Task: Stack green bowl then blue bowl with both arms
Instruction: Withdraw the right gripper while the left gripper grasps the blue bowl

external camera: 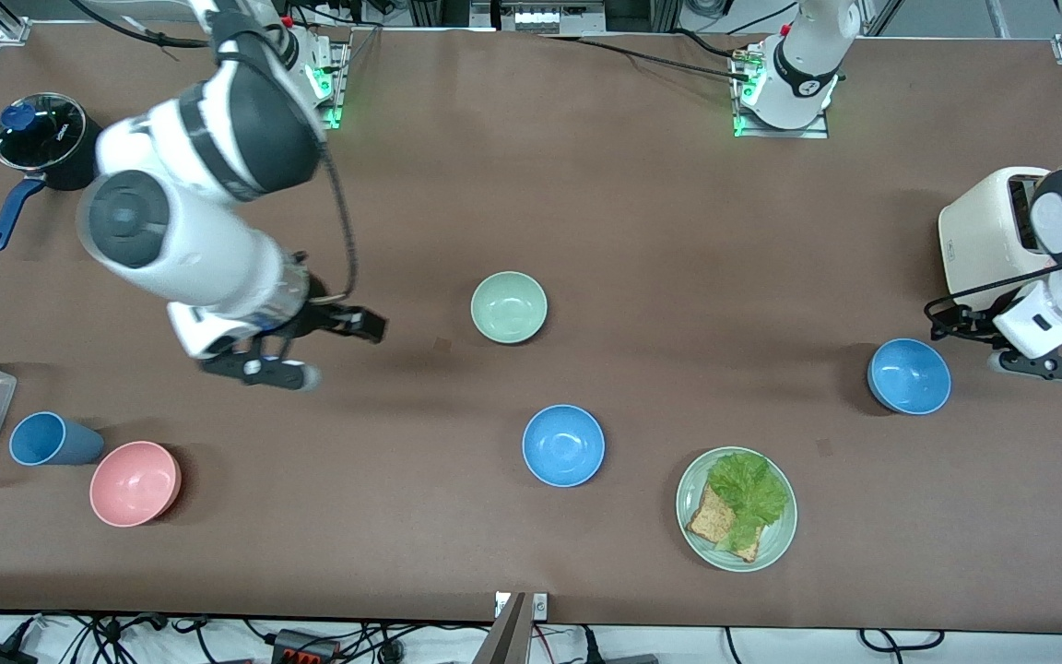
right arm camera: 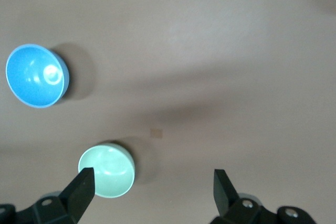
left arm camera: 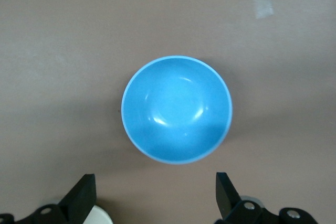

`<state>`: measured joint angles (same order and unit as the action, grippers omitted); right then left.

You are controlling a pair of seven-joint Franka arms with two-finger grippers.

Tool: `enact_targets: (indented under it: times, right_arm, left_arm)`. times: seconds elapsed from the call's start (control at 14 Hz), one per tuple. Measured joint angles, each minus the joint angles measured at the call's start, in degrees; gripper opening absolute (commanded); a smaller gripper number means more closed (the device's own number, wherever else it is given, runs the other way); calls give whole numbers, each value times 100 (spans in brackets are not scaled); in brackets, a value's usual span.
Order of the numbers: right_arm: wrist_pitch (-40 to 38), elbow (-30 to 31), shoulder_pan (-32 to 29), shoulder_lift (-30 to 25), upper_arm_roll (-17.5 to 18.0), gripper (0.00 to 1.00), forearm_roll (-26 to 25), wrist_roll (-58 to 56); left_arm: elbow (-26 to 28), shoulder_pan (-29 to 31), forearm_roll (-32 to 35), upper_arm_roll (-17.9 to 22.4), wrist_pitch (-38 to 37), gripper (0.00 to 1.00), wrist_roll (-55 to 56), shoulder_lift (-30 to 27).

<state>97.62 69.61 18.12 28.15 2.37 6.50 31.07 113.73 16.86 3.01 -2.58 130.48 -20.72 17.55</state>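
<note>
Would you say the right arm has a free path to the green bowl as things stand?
Probably yes. The right gripper hangs open over bare table toward the right arm's end from the green bowl, and nothing stands between them. The nearest blue bowl sits apart, nearer the front camera.

Brown matte table (external camera: 642, 231) | centre: sage-green bowl (external camera: 509, 307) | 6 o'clock: sky-blue bowl (external camera: 563, 445) | 8 o'clock: pink bowl (external camera: 135, 482) | 3 o'clock: second blue bowl (external camera: 909, 376), cream toaster (external camera: 987, 235)

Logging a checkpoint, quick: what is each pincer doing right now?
Left pincer: open, empty, over the table beside the blue bowl by the toaster.
Right pincer: open, empty, over the table near the green bowl.
</note>
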Motion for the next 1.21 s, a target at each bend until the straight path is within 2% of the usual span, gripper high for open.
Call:
enact_targets:
  times: [0.21, 0.36, 0.57, 0.79, 0.93, 1.07, 1.14, 1.21]
  right_arm:
    - [-11, -18, -388, -155, -11, 100, -77, -195]
    - [-15, -27, -611, -262, -13, 100, -322, -275]
    - [-50, -14, -1083, -453, -20, 100, -452, -935]
    - [-127, 40, -1754, -645, -28, 100, -458, -1724]
    - [-305, 58, -2101, -776, -61, 100, -456, -2262]
    - [-455, 80, -2203, -901, -274, 100, -453, -2765]
    - [-482, 98, -2213, -961, -344, 100, -452, -2960]
    - [-498, 135, -2216, -1019, -367, 100, -453, -3072]
  left_arm:
    - [447, 50, 3, -3, 698, 100, -150, 154]
    - [507, 234, 3, -1, 1153, 99, -429, 396]
    - [505, 368, 3, -2, 1406, 92, -574, 683]
    - [504, 363, 3, -25, 1633, 72, -576, 840]
    - [498, 361, 3, -31, 1696, 48, -576, 901]
    - [465, 362, 3, -34, 1715, 26, -576, 930]
    - [452, 361, 3, -38, 1716, 19, -576, 933]
    - [436, 359, 3, -46, 1720, 9, -575, 933]
